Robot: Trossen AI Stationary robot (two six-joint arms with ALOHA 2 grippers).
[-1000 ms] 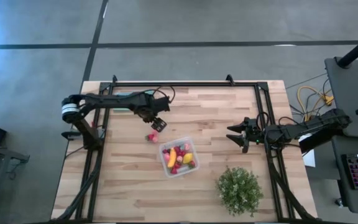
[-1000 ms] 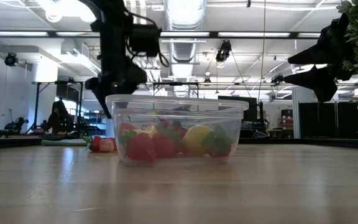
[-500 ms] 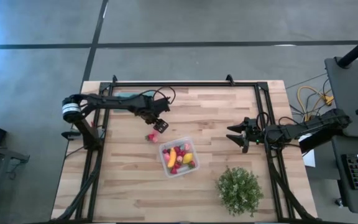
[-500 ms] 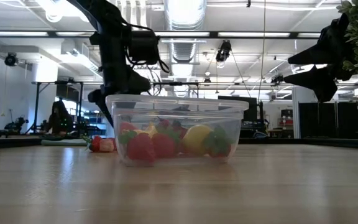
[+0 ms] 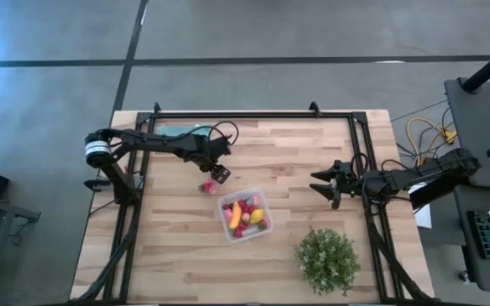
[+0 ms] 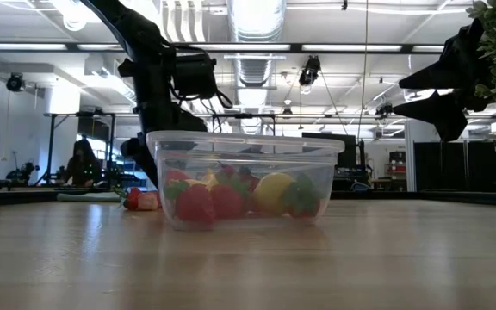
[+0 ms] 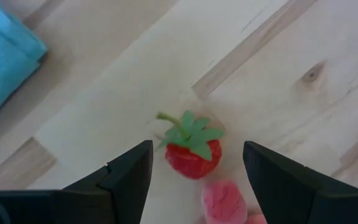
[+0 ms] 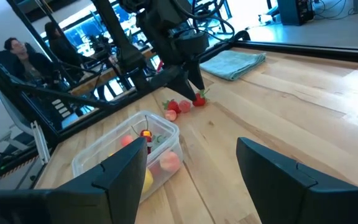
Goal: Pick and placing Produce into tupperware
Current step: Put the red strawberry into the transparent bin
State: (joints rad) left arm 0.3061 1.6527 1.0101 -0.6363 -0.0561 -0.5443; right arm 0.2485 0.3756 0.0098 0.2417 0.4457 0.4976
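Note:
The clear tupperware (image 5: 244, 213) stands mid-table, holding several red, pink and yellow produce pieces; the low view shows it too (image 6: 244, 179). Beside its far-left corner, a red strawberry with green leaves (image 7: 191, 152) and a pink piece (image 7: 225, 199) lie loose on the wood (image 5: 205, 187). My left gripper (image 7: 197, 148) is open and hangs just above them, a finger on each side of the strawberry, touching nothing; in the high view it is here (image 5: 219, 173). My right gripper (image 5: 323, 185) waits open near the table's right edge.
A green leafy bush (image 5: 327, 259) stands near the table's near-right corner. A teal cloth (image 5: 173, 132) lies at the far-left, behind my left arm, and also shows in the right wrist view (image 8: 232, 63). Bare wood lies between the tupperware and my right gripper. People sit in the room beyond.
My left gripper has come down and a little toward the table's near edge, closing in on the loose strawberry beside the tupperware. Its fingers have stayed open. The right arm and the produce have kept still.

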